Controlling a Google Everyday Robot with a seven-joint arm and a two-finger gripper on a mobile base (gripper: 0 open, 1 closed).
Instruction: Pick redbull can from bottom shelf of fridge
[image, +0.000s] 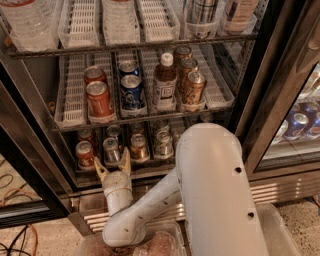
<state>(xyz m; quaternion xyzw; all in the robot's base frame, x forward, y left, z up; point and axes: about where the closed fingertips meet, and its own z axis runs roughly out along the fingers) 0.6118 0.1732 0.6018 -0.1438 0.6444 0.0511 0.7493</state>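
Pincer (113, 166) is open and empty, fingers spread just below the front edge of the bottom shelf (150, 168). It's lined up w/ the redbull can (111, 149), front row, btwn the orange-red can (85, 154) and gold can (138, 147). Approach looks nearly done. Still left: reach in, close on the can, pull it out of the fridge (255, 100).

The white arm (215, 190) folds low at its elbow; the gripper (113, 164) points forward, tan fingers (126, 159) spread apart.
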